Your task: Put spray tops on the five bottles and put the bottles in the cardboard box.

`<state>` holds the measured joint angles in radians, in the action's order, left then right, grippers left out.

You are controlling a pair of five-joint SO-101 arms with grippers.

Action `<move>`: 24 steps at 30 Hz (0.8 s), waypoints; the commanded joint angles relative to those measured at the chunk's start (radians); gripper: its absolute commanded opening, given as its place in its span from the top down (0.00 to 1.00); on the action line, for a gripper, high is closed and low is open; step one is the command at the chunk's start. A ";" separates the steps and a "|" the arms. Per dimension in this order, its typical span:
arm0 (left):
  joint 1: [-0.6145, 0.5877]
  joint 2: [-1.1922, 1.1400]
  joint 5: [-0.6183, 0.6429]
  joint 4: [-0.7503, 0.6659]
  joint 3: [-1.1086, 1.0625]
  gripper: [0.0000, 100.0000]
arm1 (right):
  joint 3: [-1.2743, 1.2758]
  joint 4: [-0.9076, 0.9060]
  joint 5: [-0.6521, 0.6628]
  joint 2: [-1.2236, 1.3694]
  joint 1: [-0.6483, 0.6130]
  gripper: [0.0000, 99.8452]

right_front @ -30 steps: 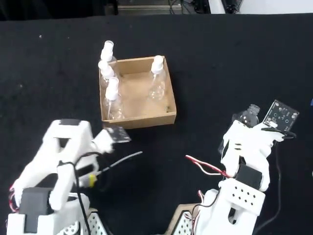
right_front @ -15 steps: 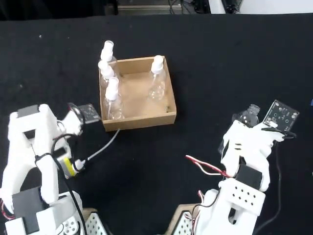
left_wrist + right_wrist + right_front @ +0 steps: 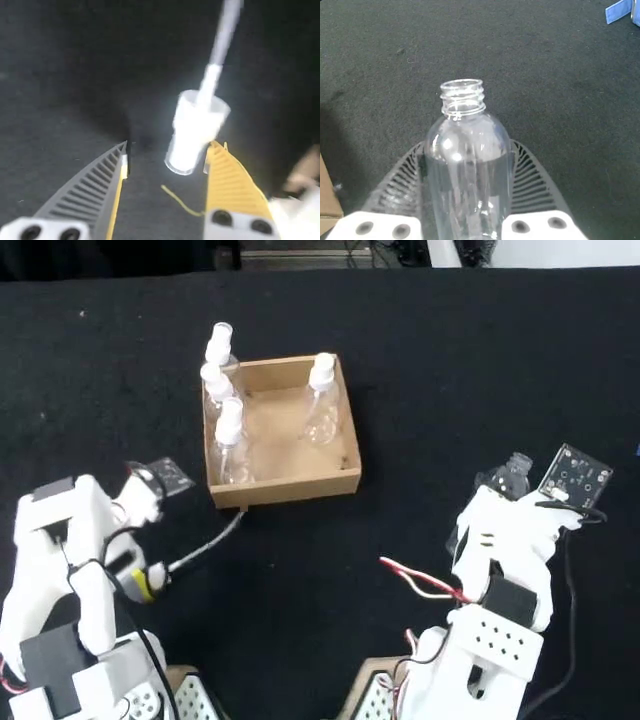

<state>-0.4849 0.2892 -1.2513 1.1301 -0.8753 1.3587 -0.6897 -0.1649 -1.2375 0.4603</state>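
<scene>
White spray top [image 3: 196,134], now farther left

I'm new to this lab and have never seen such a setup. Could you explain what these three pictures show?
Two small white robot arms sit side by side at a black table. The high view looks down from a fixed camera; the other two come from cameras on each arm's wrist. On the table stands a cardboard box with four bottles already topped. The left gripper is open around a spray top with its long tube; the right gripper holds an open bottle, no top yet.
</scene>
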 commanded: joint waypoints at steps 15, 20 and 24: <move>-0.058 0.077 0.689 -0.236 0.094 0.77 | -0.008 0.031 -0.005 -0.035 0.014 0.99; 0.038 0.141 0.842 0.071 0.143 0.77 | -0.010 0.031 -0.003 -0.036 0.014 0.99; 0.125 0.150 1.131 0.126 0.107 0.77 | -0.010 0.031 -0.003 -0.036 0.014 0.99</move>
<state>-0.4419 0.3874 -0.3798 1.2006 -0.7910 1.3587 -0.6897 -0.1649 -1.2375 0.4603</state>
